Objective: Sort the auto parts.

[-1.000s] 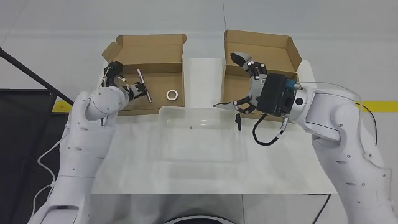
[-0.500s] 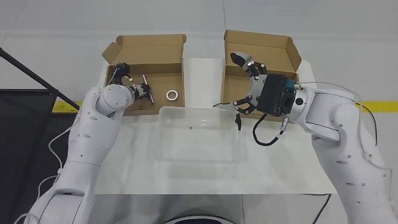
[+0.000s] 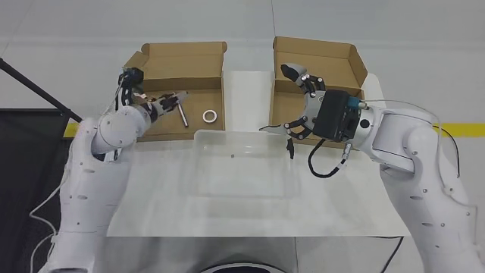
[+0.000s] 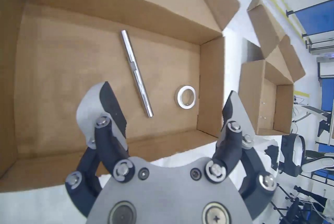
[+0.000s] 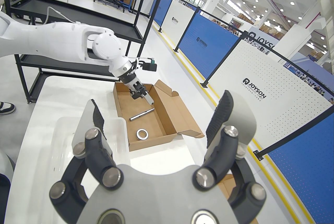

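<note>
Metal rod flat on floor of left cardboard box, ring just beside. Left gripper spread wide, empty, above box's floor; right gripper equally wide. Likely hazards: round rod rolling off closing pads; ring nudged on descent.

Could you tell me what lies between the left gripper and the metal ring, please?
A metal rod, lying on the box floor between the left gripper and the ring, as the right wrist view shows.

two cardboard boxes, one clear tray, one metal rod, one ring.
</note>
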